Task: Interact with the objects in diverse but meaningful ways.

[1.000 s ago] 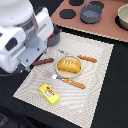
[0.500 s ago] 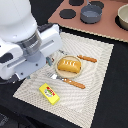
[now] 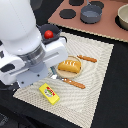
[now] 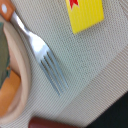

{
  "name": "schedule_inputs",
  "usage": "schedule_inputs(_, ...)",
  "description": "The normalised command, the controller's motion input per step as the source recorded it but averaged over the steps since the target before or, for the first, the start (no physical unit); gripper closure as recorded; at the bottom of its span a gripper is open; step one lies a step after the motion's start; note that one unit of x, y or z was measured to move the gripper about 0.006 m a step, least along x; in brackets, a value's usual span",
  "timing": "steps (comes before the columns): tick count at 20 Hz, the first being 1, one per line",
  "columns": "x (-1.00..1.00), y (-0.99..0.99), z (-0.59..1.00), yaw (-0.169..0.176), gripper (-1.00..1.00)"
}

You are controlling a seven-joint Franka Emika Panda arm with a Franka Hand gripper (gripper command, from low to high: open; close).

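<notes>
A golden scored bread loaf (image 3: 70,66) lies on a tan plate (image 3: 80,73) in the middle of a beige mat (image 3: 95,95). An orange-handled fork (image 3: 74,83) lies just in front of the plate; the wrist view shows its tines (image 4: 50,65) close beside the plate rim (image 4: 21,75). A yellow packet block (image 3: 49,93) (image 4: 85,12) sits nearer the mat's front edge. An orange-brown stick (image 3: 87,58) lies behind the plate. A red tomato (image 3: 48,34) shows behind my arm. My gripper (image 3: 47,75) hangs over the fork's tine end, its fingers hidden by the wrist.
A brown stove board (image 3: 107,27) at the back carries a grey-blue pot (image 3: 91,13) and another pot (image 3: 122,17) at the exterior view's right edge. The black table (image 3: 117,100) surrounds the mat. A dark red-brown edge (image 4: 50,122) shows in the wrist view.
My arm has swung toward the exterior view's right and lowered over the mat, now covering the fork's tine end. The objects have not moved.
</notes>
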Motion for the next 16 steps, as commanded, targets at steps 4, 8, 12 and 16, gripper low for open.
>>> schedule_inputs(4, 0.47, -0.22, -0.26, -0.060, -1.00)
schedule_inputs(8, 0.31, -0.22, -0.29, -0.038, -1.00)
schedule_inputs(12, 0.21, -0.20, -0.35, -0.022, -1.00)
schedule_inputs(16, 0.14, -0.19, -0.39, -0.007, -1.00)
